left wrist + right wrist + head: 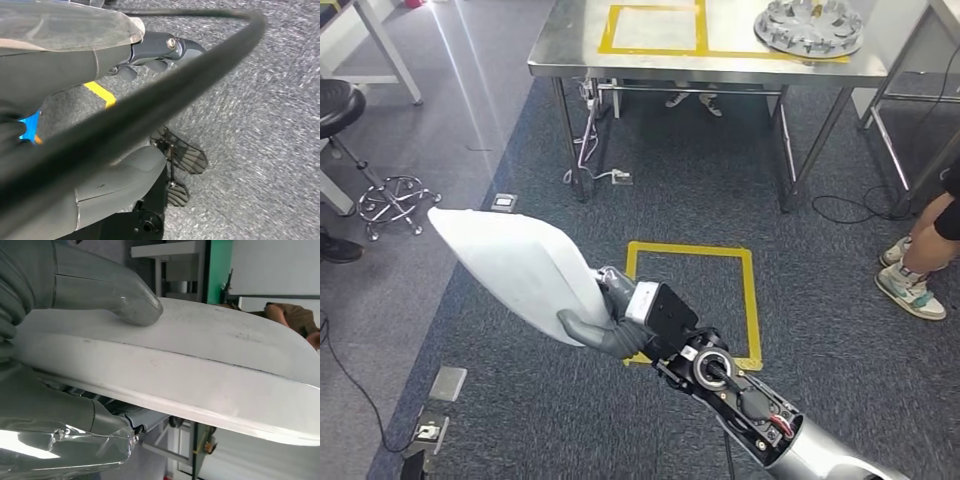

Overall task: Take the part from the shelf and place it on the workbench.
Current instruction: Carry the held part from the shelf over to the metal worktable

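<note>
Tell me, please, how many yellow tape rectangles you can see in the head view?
2. One rectangle is on the carpet just beyond the right hand holding the white part; the other is on the steel workbench. More may lie outside the frame.

Dark grey carpet (546, 420) covers most of the floor, with a paler smooth strip (456, 60) at the left. A yellow tape square (693, 300) is marked on the carpet. A steel table (569, 40) stands beyond it, with yellow tape on top. A black stool (339, 100) with a chrome base stands at the left. Cables (848, 205) trail under the table.
</note>
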`<action>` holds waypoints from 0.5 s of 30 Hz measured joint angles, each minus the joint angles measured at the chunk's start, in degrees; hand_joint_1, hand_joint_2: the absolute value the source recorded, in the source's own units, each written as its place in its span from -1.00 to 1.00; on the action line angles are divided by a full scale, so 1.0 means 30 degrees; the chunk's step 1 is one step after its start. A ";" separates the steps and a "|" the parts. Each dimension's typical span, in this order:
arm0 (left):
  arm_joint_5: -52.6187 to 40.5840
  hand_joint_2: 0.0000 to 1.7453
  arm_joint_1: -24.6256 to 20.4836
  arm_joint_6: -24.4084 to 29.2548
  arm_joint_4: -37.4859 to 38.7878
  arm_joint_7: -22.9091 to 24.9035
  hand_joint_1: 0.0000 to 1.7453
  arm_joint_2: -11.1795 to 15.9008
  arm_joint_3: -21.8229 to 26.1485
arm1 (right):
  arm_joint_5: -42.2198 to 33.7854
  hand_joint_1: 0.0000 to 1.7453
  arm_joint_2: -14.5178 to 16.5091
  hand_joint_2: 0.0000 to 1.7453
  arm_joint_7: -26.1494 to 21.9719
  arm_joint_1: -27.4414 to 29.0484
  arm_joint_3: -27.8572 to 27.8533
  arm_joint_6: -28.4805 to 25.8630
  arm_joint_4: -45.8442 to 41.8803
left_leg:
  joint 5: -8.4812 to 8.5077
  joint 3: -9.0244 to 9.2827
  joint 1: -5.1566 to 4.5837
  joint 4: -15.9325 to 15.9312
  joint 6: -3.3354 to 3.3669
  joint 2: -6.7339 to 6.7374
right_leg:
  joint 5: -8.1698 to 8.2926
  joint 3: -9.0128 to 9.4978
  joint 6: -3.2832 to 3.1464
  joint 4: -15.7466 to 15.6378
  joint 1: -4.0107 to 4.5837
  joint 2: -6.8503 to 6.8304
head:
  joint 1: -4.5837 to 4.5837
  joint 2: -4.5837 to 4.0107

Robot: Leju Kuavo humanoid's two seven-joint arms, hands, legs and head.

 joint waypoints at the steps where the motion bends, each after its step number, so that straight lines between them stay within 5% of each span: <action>1: 0.0026 1.00 0.0006 0.0020 0.0000 0.0000 -1.00 -0.0009 0.0035 | 0.0005 0.96 0.0025 1.00 -0.0011 -0.0014 0.0002 0.0000 -0.0002 | 0.0010 -0.0043 -0.0006 -0.0002 -0.0087 0.0010 | -0.0061 0.0087 -0.0010 -0.0139 0.0029 0.0011 | -0.0020 0.0000; 3: 0.0073 1.00 0.0023 0.0045 0.0000 0.0000 -1.00 -0.0015 0.0082 | 0.0009 0.96 0.0080 1.00 -0.0029 -0.0019 -0.0002 0.0000 -0.0011 | -0.0089 -0.0073 0.0012 0.0089 -0.0282 0.0050 | -0.0060 0.0219 -0.0095 -0.0399 -0.0037 0.0024 | -0.0075 0.0000; 5: 0.0095 1.00 -0.0011 0.0053 0.0000 0.0000 -1.00 -0.0011 0.0135 | 0.0009 0.96 0.0157 1.00 -0.0044 -0.0060 -0.0002 0.0007 -0.0018 | -0.0763 -0.0618 0.0038 0.1309 -0.0502 0.0087 | -0.0001 0.0428 -0.0252 -0.0651 -0.0144 -0.0025 | -0.0258 0.0000; 7: 0.0115 1.00 -0.0020 0.0060 0.0000 0.0000 -1.00 -0.0009 0.0195 | 0.0009 0.96 0.0215 1.00 -0.0047 -0.0088 0.0007 0.0046 -0.0011 | -0.1849 -0.2025 0.0113 0.3905 -0.0708 0.0109 | -0.0019 0.0507 -0.0367 -0.0703 -0.0157 -0.0084 | -0.0499 0.0000; 9: 0.0144 1.00 0.0026 0.0064 0.0000 0.0000 -1.00 -0.0018 0.0242 | 0.0009 0.96 0.0231 1.00 -0.0044 -0.0055 0.0027 0.0116 0.0000 | -0.2161 -0.3230 0.0212 0.5718 -0.0868 0.0114 | -0.0082 0.0541 -0.0388 -0.0699 -0.0159 -0.0097 | -0.0683 0.0000; 11: 0.0158 1.00 0.0050 0.0069 0.0000 0.0000 -1.00 -0.0015 0.0299 | 0.0016 0.96 0.0242 1.00 -0.0044 -0.0026 0.0064 0.0177 0.0005 | -0.1035 -0.2972 0.0347 0.4595 -0.0964 0.0138 | -0.0192 0.0652 -0.0325 -0.0680 -0.0185 -0.0084 | -0.0858 0.0000; 13: 0.0160 1.00 0.0027 0.0080 0.0000 0.0000 -1.00 -0.0009 0.0344 | 0.0027 0.96 0.0277 1.00 -0.0047 -0.0034 0.0087 0.0197 0.0004 | 0.0355 -0.1722 0.0423 0.1768 -0.1011 0.0219 | -0.0384 0.0763 -0.0141 -0.0601 -0.0171 -0.0067 | -0.1052 0.0000; 15: 0.0177 1.00 0.0011 0.0086 0.0000 0.0005 -1.00 -0.0027 0.0361 | 0.0036 0.96 0.0317 1.00 -0.0051 -0.0048 0.0098 0.0200 0.0000 | 0.0766 -0.1053 0.0388 0.0274 -0.0846 0.0216 | -0.0551 0.0783 0.0075 -0.0532 -0.0107 -0.0051 | -0.1118 0.0000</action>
